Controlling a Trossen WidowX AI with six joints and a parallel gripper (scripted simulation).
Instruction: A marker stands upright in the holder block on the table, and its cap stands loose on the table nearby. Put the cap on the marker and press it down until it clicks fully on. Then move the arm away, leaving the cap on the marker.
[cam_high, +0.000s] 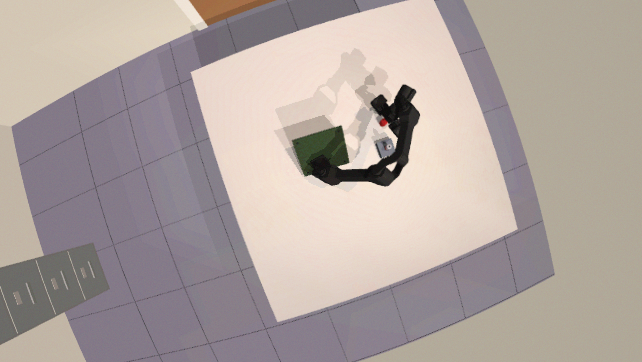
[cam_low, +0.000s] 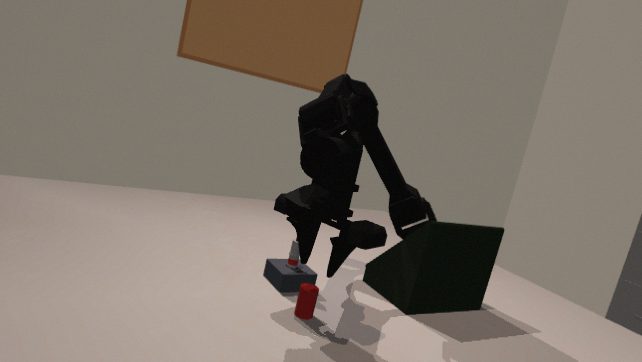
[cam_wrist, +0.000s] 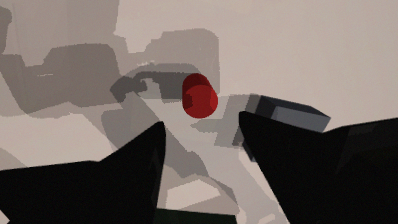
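Note:
The red cap (cam_high: 383, 122) (cam_low: 306, 301) (cam_wrist: 200, 101) stands upright on the table. The white marker with a red band (cam_high: 388, 146) (cam_low: 294, 253) stands upright in the grey holder block (cam_high: 380, 150) (cam_low: 281, 280) (cam_wrist: 300, 118); its upper end is hidden behind a finger in the exterior view. My gripper (cam_low: 316, 269) (cam_wrist: 202, 122) is open and empty, pointing down. Its fingertips are above the table, higher than the cap's top. In the wrist view the cap shows just beyond the gap between the fingertips, and the right finger partly covers the block.
The arm's base sits on a dark green sloped block (cam_high: 320, 142) (cam_low: 450, 270). The holder block is close beside the cap. The arm's links arch over and past the block, and their shadows fall across the table (cam_high: 380, 250) (cam_low: 125, 275).

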